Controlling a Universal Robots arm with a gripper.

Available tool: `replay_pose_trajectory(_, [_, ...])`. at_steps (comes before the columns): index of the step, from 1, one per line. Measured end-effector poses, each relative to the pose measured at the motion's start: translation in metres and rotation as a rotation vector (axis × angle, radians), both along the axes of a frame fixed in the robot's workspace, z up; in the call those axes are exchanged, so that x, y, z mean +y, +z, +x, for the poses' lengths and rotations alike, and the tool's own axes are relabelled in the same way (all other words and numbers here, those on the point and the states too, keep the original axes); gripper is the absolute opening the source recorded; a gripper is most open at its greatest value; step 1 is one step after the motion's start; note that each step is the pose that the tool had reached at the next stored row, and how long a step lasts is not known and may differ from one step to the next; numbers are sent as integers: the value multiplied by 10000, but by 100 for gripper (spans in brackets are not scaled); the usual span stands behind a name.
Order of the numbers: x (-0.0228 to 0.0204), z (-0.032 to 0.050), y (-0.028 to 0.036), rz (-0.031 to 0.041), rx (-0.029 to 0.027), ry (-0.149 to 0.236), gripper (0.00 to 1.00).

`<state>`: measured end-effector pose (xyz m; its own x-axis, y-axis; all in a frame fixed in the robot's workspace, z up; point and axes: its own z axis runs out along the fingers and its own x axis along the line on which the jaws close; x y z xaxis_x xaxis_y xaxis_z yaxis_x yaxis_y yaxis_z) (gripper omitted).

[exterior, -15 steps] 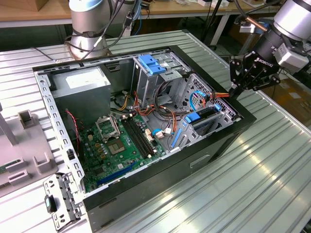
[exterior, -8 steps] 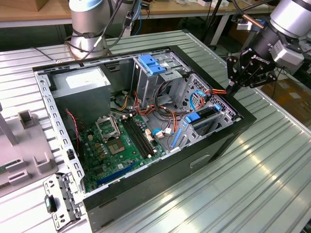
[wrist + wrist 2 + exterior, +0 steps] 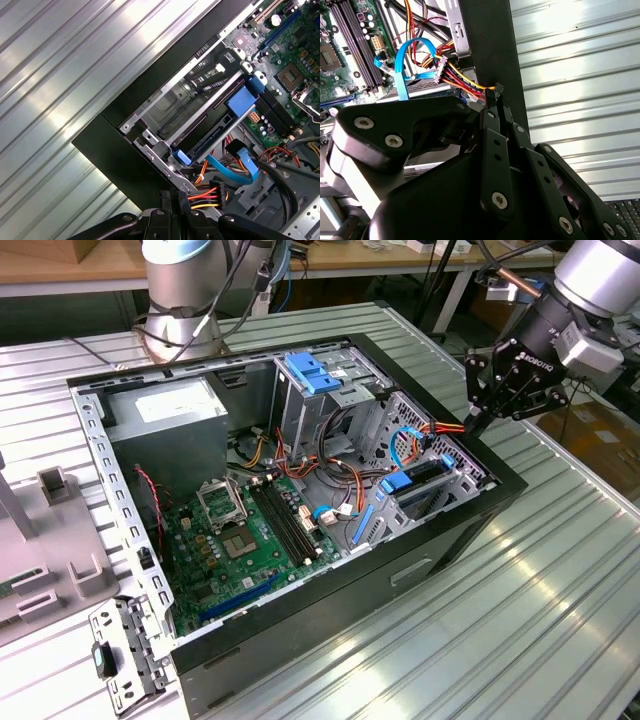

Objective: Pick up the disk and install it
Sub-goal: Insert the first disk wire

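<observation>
The disk (image 3: pixel 214 134) sits edge-on inside the front drive bay of the open computer case (image 3: pixel 440 540), with blue plastic rails at both ends. In the exterior view it shows as a dark slot with blue tabs (image 3: pixel 415 480) near the case's front wall. My gripper (image 3: pixel 478 423) hangs just above the case's black rim on the exterior view's right. Its black fingers are closed on a bundle of wires, and in both wrist views the fingertips (image 3: pixel 495 95) (image 3: pixel 172 197) hold the orange, red and yellow power wires beside the bay.
A grey power-supply box (image 3: pixel 170 420) fills the case's back corner. A metal cage with a blue handle (image 3: pixel 313 373) stands in the middle and the green motherboard (image 3: pixel 250 530) lies low. A blue data cable (image 3: pixel 240 162) loops near the bay. Ribbed metal table (image 3: pixel 540 620) surrounds the case.
</observation>
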<state>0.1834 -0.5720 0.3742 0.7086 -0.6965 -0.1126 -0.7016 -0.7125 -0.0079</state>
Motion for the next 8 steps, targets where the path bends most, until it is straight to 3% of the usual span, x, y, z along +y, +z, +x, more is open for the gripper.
replay_pose_trajectory(4, [0, -20, 0, 1, 0, 0, 17])
replay_pose_trajectory(8, [-7, -101, 0, 0, -3, 0, 17])
